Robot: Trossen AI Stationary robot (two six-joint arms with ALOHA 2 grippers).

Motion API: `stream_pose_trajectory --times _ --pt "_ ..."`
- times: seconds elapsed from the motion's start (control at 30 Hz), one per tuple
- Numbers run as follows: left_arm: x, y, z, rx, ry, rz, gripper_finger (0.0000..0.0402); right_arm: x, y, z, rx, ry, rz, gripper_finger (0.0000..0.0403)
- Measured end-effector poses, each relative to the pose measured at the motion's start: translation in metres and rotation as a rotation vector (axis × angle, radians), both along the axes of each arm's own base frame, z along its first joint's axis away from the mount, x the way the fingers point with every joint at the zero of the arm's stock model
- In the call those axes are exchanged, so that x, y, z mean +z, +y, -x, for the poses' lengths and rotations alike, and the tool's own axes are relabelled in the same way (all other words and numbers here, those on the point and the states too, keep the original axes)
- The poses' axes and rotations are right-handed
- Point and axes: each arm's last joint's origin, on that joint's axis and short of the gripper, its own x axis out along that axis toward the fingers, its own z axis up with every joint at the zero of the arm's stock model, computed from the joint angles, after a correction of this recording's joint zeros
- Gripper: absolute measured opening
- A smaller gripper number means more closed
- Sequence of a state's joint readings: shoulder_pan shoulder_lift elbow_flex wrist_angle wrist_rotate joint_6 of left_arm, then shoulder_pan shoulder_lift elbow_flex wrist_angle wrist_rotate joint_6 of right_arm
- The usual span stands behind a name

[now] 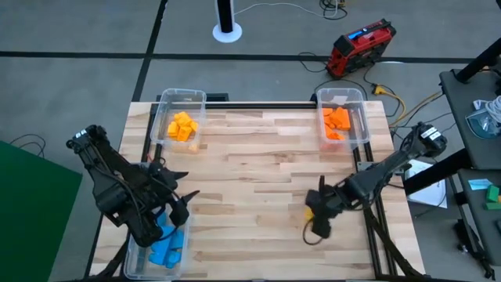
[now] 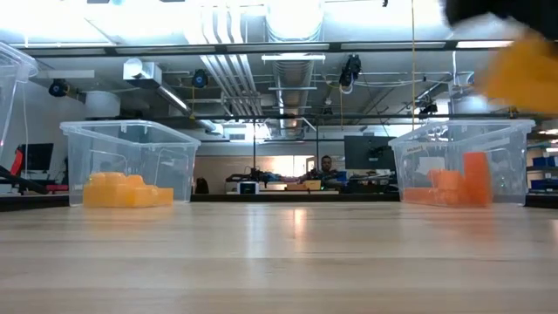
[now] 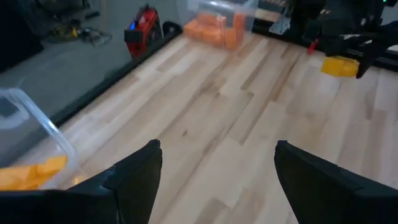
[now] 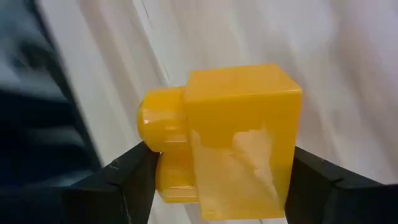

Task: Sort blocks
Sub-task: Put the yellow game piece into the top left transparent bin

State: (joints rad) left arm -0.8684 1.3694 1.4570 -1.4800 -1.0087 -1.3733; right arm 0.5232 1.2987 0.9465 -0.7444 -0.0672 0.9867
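Three bins loaded, one yellow block up in the air

Starting on the left of the high view: the left hand (image 1: 182,197) sits over the near-left corner of the desk (image 1: 258,188), fingers spread apart with nothing between them, which the left wrist view shows pretty clearly. Right under and beside that arm is a clear bin (image 1: 160,254) with the blue blocks (image 1: 167,244) piled inside.

Further back on the left there's another clear bin (image 1: 178,116) holding the yellow blocks (image 1: 182,126), all heaped together.

Moving across, the middle of the desk is just wood planks.

Then the right hand (image 1: 315,211), near the front-right part of the desk, is clamped on a single yellow block (image 4: 227,140). The right wrist view has it gripped on both sides, round stud poking out sideways. In the low view it's lifted off the desk.

Far-right corner: a third clear bin (image 1: 342,116) with the orange blocks (image 1: 337,122) in it, some stacked taller than others.
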Motion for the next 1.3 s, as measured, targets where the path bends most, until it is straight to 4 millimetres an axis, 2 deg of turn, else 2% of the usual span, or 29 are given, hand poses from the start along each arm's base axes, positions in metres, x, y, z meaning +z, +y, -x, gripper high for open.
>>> stream_pose_trajectory --times 0.13,0.27,0.37,0.53,0.67,0.87,1.1,1.3 --pt "0.003 0.003 0.002 -0.013 -0.015 -0.040 0.0274 0.041 -0.015 -0.044 -0.107 -0.264 0.032 0.0252" --pt "0.006 0.006 0.004 -0.024 -0.023 -0.062 0.0265 0.077 -0.044 -0.086 -0.143 -0.543 0.087 0.0252" --pt "0.008 0.007 0.006 -0.027 -0.030 -0.060 0.0258 0.092 -0.073 -0.112 -0.165 -0.722 0.149 0.0252" --pt "0.019 0.009 0.008 -0.032 -0.052 -0.040 0.0245 0.104 -0.131 -0.153 -0.195 -0.949 0.231 0.0252" --pt "0.035 0.013 0.010 -0.022 -0.102 -0.034 0.0237 0.102 -0.174 -0.186 -0.163 -1.056 0.243 0.0252" --pt "0.068 0.024 0.018 -0.005 -0.185 -0.020 0.0233 0.088 -0.223 -0.237 -0.083 -1.100 0.288 0.0252" --pt "0.108 0.037 0.028 0.005 -0.305 -0.020 0.0233 0.070 -0.267 -0.288 -0.012 -1.157 0.300 0.0252" --pt "0.131 0.047 0.036 0.024 -0.381 0.017 0.0233 0.051 -0.291 -0.324 -0.020 -1.211 0.293 0.0252"
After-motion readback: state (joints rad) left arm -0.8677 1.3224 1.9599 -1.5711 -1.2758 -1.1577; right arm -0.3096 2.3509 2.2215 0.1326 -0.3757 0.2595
